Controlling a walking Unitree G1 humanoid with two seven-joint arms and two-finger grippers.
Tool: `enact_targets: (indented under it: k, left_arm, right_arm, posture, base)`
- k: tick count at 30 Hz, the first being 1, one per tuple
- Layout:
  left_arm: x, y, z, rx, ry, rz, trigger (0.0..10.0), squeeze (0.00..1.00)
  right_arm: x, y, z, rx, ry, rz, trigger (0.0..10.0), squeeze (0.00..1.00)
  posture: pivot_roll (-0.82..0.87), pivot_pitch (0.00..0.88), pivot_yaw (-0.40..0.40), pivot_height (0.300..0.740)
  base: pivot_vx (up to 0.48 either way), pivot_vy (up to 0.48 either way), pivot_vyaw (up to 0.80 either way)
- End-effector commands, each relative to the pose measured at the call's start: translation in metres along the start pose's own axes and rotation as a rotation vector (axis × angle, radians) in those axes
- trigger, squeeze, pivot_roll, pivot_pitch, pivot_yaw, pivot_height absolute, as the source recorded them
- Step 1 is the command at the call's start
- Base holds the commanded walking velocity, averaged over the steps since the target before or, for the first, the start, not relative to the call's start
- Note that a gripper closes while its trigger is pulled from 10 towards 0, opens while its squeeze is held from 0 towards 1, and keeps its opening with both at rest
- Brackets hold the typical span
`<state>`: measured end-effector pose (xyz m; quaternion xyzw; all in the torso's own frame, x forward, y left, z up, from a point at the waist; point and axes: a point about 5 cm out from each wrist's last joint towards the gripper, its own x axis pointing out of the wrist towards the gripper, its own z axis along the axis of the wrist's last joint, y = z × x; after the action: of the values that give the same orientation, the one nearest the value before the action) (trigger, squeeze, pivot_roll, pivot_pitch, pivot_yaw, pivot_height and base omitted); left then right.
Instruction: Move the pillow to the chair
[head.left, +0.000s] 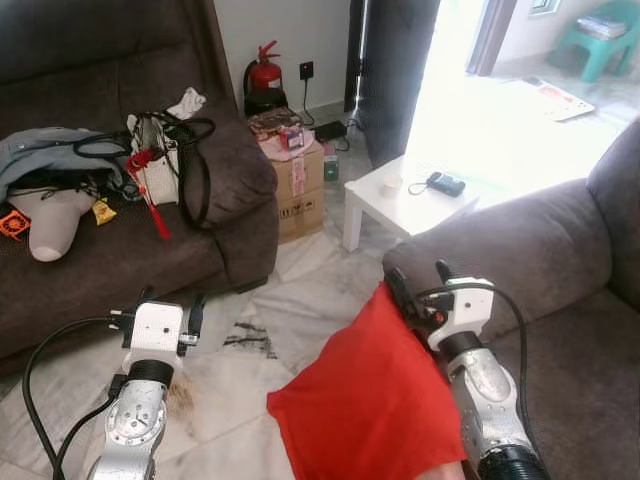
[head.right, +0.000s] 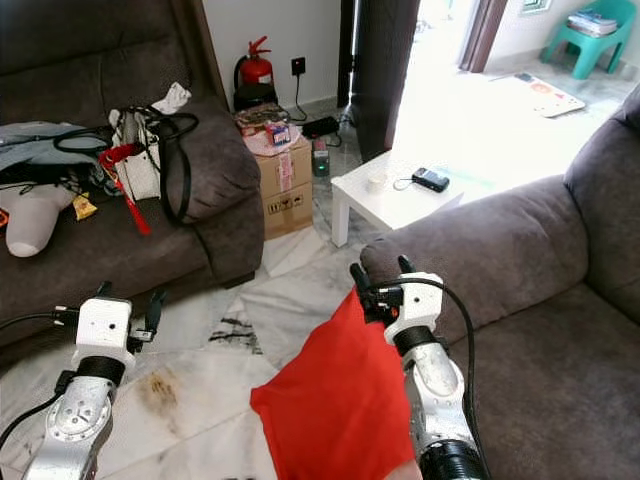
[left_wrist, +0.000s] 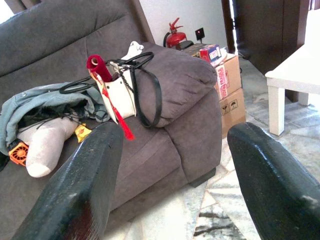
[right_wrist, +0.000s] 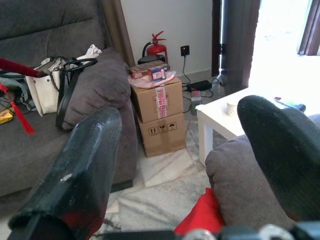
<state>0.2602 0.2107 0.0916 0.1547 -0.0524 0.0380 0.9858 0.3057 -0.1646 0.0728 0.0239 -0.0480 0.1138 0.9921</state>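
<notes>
Head views: the red pillow (head.left: 365, 400) hangs low in the foreground, over the marble floor (head.left: 300, 300), with its upper corner against the right hand (head.left: 415, 290) and its right edge along the right forearm. The right hand sits just beside the rounded armrest of the grey chair (head.left: 540, 250) on the robot's right; the pillow's top corner lies close to that armrest, while most of the pillow remains over the floor. In the right wrist view the two black fingers (right_wrist: 80, 165) stand well apart, a red corner of the pillow (right_wrist: 202, 215) showing below them next to the armrest; whether the pillow is pinned by the hand itself cannot be told.

The left hand (head.left: 165, 305) is raised over the floor near the brown sofa (head.left: 120, 260), fingers spread and empty, as the left wrist view confirms.

Background: a white bag (head.left: 160, 165) with black straps lies on the sofa; beyond it stand stacked cardboard boxes (head.left: 298, 190), a red fire extinguisher (head.left: 264, 75) and a small white table (head.left: 405, 200).
</notes>
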Motion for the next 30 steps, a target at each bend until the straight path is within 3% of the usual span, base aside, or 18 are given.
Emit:
enact_targets:
  k: [1, 8, 11, 13, 21, 30]
  left_arm:
    - [0.002, 0.002, 0.005, 0.024, -0.014, -0.002, 10.0, 0.00]
    - [0.005, 0.002, 0.008, 0.030, -0.027, -0.019, 10.0, 0.00]
    - [0.010, 0.000, 0.011, -0.007, -0.043, -0.030, 10.0, 0.00]
    - [0.012, -0.002, 0.013, 0.029, -0.058, -0.072, 10.0, 0.00]
    - [0.020, 0.000, 0.018, -0.035, -0.058, -0.032, 10.0, 0.00]
    - [0.024, 0.002, 0.017, -0.031, -0.055, -0.009, 10.0, 0.00]
  right_arm:
    - [0.004, 0.002, 0.007, 0.008, -0.027, 0.002, 10.0, 0.00]
    - [0.004, 0.002, 0.005, 0.006, -0.018, 0.000, 10.0, 0.00]
    - [0.006, 0.001, 0.006, 0.006, -0.016, 0.000, 10.0, 0.00]
    - [0.007, 0.002, 0.006, 0.004, -0.015, 0.007, 10.0, 0.00]
    - [0.008, 0.002, 0.009, 0.011, -0.031, -0.005, 10.0, 0.00]
    - [0.007, -0.003, 0.009, 0.002, -0.027, -0.017, 10.0, 0.00]
  posture:
    - [0.07, 0.120, 0.023, 0.740]
    - [0.08, 0.117, 0.013, 0.740]
    - [0.09, 0.116, 0.007, 0.740]
    - [0.09, 0.113, 0.010, 0.740]
    - [0.08, 0.096, 0.019, 0.740]
    - [0.09, 0.081, 0.023, 0.740]
  base:
    - [0.000, 0.000, 0.00]
    - [0.000, 0.000, 0.00]
    - [0.000, 0.000, 0.00]
    - [0.000, 0.000, 0.00]
    - [0.000, 0.000, 0.00]
    - [0.000, 0.000, 0.00]
